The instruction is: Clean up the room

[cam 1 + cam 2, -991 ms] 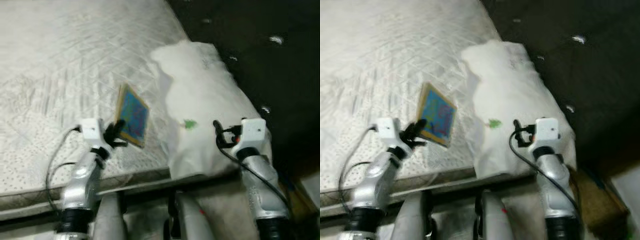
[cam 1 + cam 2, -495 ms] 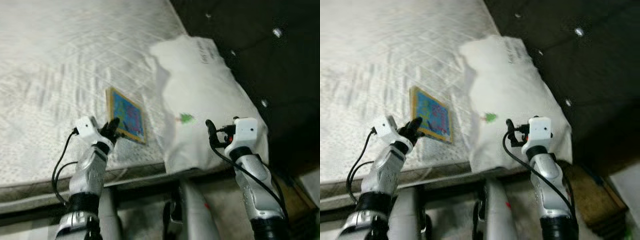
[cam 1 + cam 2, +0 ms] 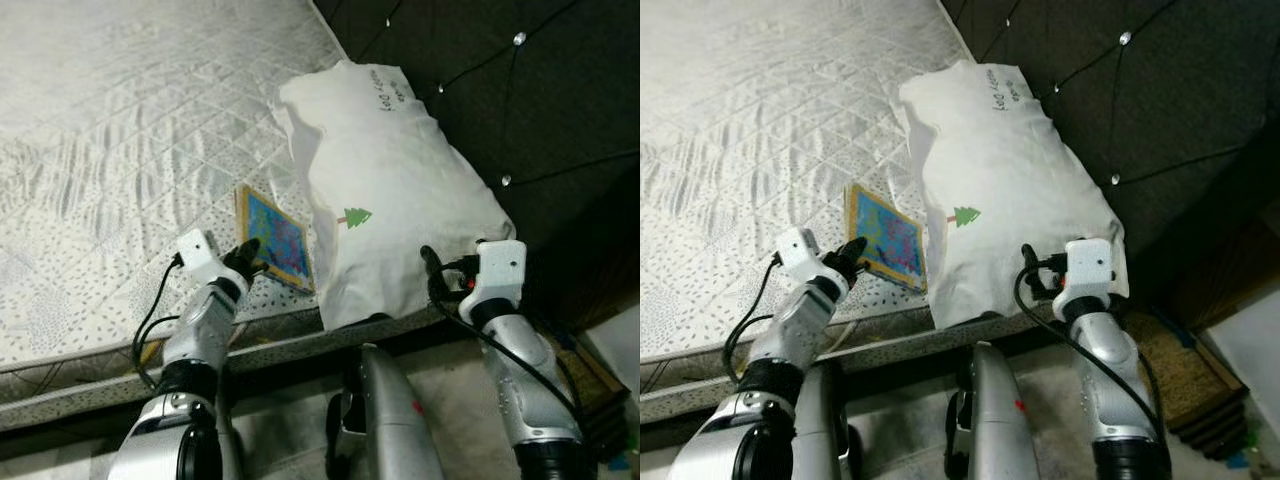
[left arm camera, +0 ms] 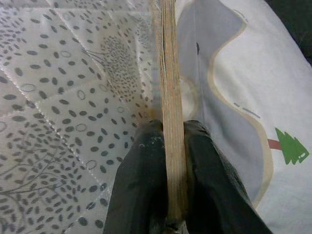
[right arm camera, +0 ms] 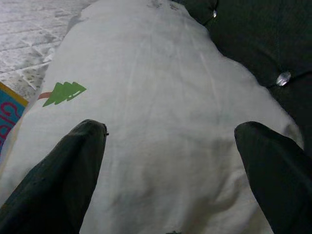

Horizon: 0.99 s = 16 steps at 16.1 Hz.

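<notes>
On the quilted white mattress (image 3: 120,120), near its front edge, a thin picture book (image 3: 277,238) with a blue cover and yellow border is lying tilted against the side of a white pillow (image 3: 390,190) that carries a small green tree print (image 3: 356,216). The left gripper (image 4: 168,180) is pinching the book's near edge, one black finger pressing each face. The right gripper (image 5: 168,146) is hovering just before the pillow's near end with its fingers (image 5: 68,170) spread wide and touching nothing. Behind the pillow, a dark tufted headboard (image 3: 520,90) is standing at the mattress's right side.
</notes>
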### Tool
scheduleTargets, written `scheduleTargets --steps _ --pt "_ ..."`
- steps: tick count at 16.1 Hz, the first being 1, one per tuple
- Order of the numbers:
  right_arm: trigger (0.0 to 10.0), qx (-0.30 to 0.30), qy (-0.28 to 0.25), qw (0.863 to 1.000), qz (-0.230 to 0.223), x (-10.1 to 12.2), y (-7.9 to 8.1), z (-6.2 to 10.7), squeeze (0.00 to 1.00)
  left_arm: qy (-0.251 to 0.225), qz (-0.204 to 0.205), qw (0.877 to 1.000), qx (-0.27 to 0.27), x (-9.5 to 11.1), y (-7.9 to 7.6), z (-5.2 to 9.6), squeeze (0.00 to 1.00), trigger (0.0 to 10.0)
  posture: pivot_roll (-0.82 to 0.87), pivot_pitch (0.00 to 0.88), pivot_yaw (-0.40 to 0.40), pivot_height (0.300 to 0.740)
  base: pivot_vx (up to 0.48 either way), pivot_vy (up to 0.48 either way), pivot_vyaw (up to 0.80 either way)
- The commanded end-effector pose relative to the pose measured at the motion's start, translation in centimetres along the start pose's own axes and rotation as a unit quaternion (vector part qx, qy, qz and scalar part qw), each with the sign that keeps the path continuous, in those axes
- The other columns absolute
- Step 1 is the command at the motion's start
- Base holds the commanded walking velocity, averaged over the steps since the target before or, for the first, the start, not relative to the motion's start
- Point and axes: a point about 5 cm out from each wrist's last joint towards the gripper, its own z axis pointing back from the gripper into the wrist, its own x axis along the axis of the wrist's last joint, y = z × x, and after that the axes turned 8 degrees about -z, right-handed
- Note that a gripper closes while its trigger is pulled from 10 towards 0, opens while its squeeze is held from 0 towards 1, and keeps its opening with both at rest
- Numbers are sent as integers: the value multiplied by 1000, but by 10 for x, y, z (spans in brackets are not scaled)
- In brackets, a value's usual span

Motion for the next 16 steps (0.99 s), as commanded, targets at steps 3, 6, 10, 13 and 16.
scheduleTargets --steps 3,6,10,13,16 --pt "10000 -2 -10 1000 6 7 -5 0 0 41 15 999 4 -15 -6 -4 0 10000 -100 138 -96 578 0 0 0" --pt "10000 2 -13 1000 8 9 -3 -1 0 36 30 999 -8 -14 -11 -8 0 10000 -100 138 -96 578 0 0 0" --pt "10000 3 -13 1000 9 9 -2 -2 0 45 26 998 -35 -19 -23 -10 0 10000 -100 130 -97 578 0 0 0" --pt "10000 3 -15 1000 9 9 -1 -3 0 48 26 998 -39 -21 -24 -11 0 10000 -98 127 -95 578 0 0 0" --pt "10000 2 -16 1000 8 9 0 -3 0 56 18 997 -43 -25 -25 -10 110 10000 -99 127 -92 578 0 0 0"
